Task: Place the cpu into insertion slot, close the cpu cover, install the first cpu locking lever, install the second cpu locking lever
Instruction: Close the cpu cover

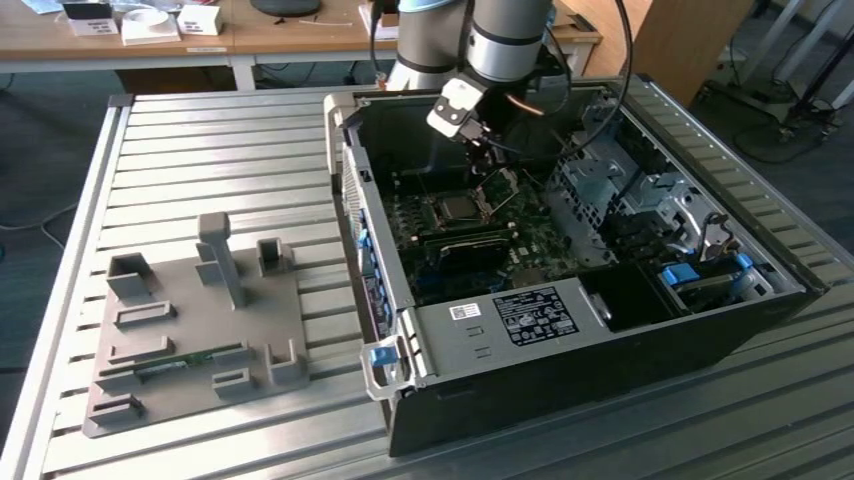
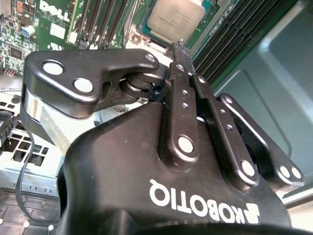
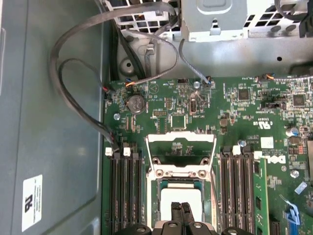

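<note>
The cpu (image 3: 178,197), a small silvery square, lies flat in the insertion slot (image 3: 152,198) on the green motherboard (image 3: 254,107); in the second wrist view the cpu (image 2: 176,17) sits just beyond my fingertips. The cpu cover (image 3: 181,137), a thin metal frame with a window, stands swung open at the slot's far edge. My gripper (image 3: 183,211) hovers over the cpu's near edge, its two black fingers (image 2: 183,78) pressed together with nothing between them. In the exterior view the gripper (image 1: 487,165) reaches down into the case above the slot (image 1: 461,208).
The open computer case (image 1: 400,330) lies on a slatted metal table (image 1: 214,150). Memory slots (image 3: 124,191) flank the socket on both sides. Grey cables (image 3: 73,98) loop beside the board. A grey fixture plate (image 1: 187,330) sits toward the exterior view's left.
</note>
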Robot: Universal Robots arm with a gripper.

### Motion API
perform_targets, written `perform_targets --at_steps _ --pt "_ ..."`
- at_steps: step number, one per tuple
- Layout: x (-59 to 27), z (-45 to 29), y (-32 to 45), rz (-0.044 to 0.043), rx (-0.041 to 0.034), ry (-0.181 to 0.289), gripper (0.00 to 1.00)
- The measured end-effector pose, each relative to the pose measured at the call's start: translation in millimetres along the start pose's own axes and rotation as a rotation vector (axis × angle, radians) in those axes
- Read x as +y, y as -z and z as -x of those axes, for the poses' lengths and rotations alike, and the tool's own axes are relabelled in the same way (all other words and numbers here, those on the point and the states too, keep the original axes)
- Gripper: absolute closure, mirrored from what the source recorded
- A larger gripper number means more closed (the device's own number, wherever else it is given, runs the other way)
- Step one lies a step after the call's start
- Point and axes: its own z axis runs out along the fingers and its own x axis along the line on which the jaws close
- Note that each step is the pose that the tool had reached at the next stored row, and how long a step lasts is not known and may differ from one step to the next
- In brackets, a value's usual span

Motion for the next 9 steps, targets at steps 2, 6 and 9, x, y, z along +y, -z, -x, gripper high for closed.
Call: perform_targets --at_steps 2,6,9 --pt "0.3 0.0 0.0 0.0000 0.0000 0.000 0.89" --pt "0.5 -0.2 2.6 0.0000 -0.0001 0.000 0.89" --pt "0.6 -0.3 4.9 0.0000 0.0000 0.000 0.89"
